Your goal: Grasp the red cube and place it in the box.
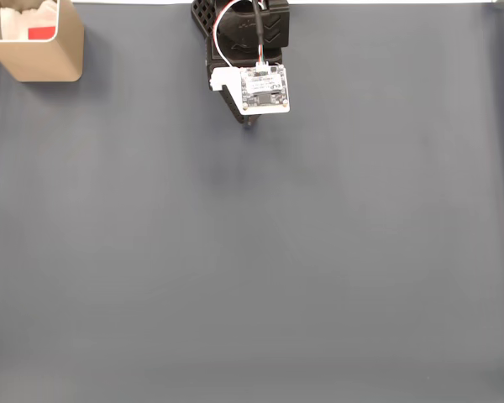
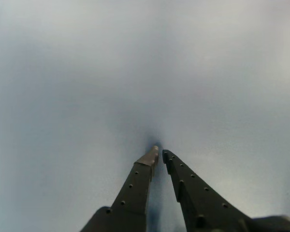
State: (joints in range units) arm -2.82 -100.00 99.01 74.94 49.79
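Observation:
The tan box [image 1: 49, 60] stands at the top left corner in the fixed view. Inside it, against the whitish interior, lies the small red cube [image 1: 41, 34]. My gripper [image 1: 249, 122] hangs at the top centre, well to the right of the box, pointing down at the grey mat. In the wrist view its two dark fingers come up from the bottom edge, and the gripper [image 2: 159, 152] is shut with the tips almost touching and nothing between them, close above bare mat.
A plain blue-grey mat [image 1: 260, 269] covers the table, with a pale strip [image 1: 386, 2] along its far edge. The arm's black base [image 1: 239, 34] and a white board [image 1: 265, 89] with wires sit at the top centre.

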